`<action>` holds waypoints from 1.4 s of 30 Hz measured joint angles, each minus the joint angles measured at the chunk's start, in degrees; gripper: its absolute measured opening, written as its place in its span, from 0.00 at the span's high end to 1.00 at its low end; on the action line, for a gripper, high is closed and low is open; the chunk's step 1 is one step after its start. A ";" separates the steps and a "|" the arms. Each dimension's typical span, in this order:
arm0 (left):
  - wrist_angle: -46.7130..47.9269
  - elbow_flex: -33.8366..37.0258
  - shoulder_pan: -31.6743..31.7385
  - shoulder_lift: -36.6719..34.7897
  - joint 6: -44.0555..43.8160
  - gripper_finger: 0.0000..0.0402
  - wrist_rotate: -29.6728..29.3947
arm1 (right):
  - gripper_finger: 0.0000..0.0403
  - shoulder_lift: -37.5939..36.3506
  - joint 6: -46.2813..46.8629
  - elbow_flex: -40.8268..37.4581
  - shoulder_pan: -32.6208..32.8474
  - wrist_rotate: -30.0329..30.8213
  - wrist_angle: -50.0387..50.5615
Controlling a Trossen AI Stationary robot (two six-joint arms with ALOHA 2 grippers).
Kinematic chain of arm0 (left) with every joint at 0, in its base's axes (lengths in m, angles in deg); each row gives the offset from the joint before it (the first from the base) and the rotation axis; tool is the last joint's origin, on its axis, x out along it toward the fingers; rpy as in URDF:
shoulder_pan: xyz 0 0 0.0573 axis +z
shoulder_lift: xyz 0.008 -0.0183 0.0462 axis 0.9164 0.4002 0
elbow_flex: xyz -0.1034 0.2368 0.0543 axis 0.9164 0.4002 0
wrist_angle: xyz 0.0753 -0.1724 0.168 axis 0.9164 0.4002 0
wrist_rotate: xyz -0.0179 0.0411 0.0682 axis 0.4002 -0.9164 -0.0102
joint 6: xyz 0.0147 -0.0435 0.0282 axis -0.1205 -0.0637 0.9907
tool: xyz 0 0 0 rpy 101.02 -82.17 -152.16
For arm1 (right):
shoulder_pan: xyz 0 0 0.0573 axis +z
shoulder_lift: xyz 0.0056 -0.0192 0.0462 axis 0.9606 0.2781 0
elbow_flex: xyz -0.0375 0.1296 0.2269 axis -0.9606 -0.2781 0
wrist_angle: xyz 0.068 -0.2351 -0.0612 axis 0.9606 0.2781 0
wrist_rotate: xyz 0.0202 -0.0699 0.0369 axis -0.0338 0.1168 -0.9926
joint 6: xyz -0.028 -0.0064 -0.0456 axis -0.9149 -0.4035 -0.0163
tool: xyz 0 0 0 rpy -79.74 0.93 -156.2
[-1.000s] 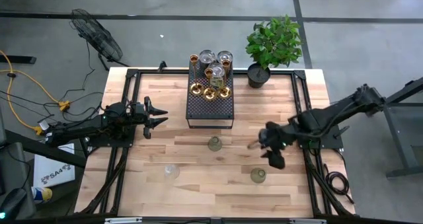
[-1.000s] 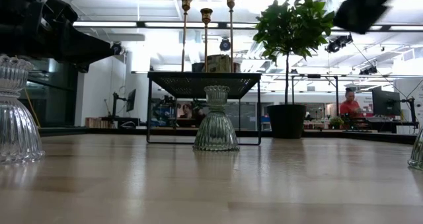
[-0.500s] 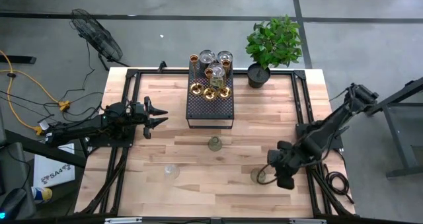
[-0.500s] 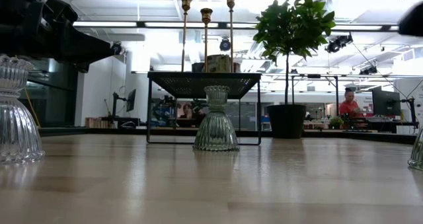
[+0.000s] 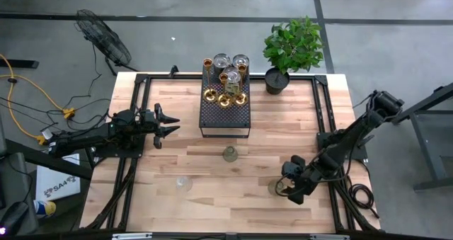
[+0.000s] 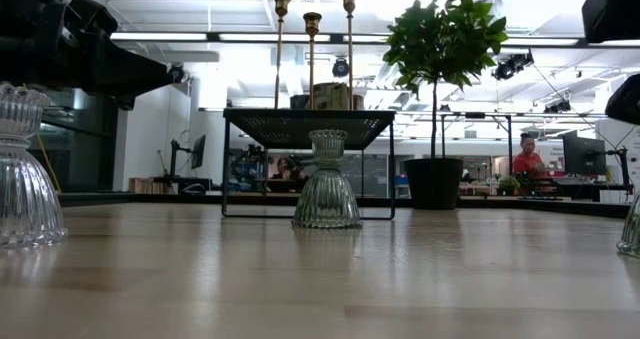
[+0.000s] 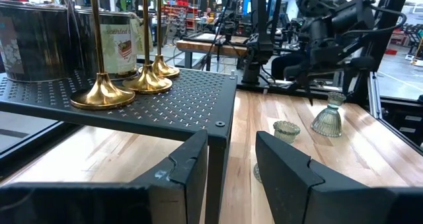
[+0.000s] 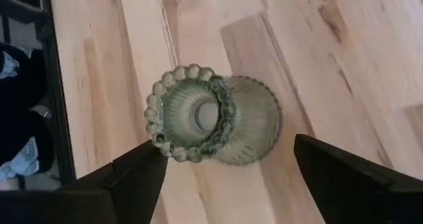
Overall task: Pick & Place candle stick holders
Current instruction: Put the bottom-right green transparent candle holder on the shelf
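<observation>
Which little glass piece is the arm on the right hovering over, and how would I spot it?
Start at the wooden table and go to the near right part, where the right arm's claw hangs with its fingers spread. Directly under it stands a greenish ribbed glass candle holder with a beaded rim. The two other glass holders on the bare wood stand alone, with no claw above them.

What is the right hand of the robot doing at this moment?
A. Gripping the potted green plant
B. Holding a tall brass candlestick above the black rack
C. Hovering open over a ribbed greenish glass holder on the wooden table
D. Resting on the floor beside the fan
C: the right wrist view looks straight down on the ribbed greenish glass holder standing on the wooden table, with the right hand spread open on either side of it, not touching.
</observation>
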 joint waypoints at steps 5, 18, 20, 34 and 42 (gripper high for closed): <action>0.00 0.01 0.00 -0.01 0.00 0.69 -0.01 | 0.22 0.00 -4.29 -3.09 0.00 1.95 -5.51; 0.00 0.01 -0.01 -0.01 0.00 0.69 -0.01 | 0.22 0.00 -23.04 -4.36 -0.02 3.84 -9.62; 0.00 0.00 -0.01 -0.01 0.00 0.69 -0.01 | 0.22 0.00 -25.11 -4.36 -0.02 3.51 -9.69; 0.00 0.02 -0.01 -0.01 0.00 0.69 0.01 | 0.22 0.00 -34.20 -4.39 -0.03 5.05 -13.39; 0.00 0.00 -0.01 -0.01 0.00 0.69 -0.01 | 0.32 0.00 -34.39 -4.39 -0.57 5.06 -13.43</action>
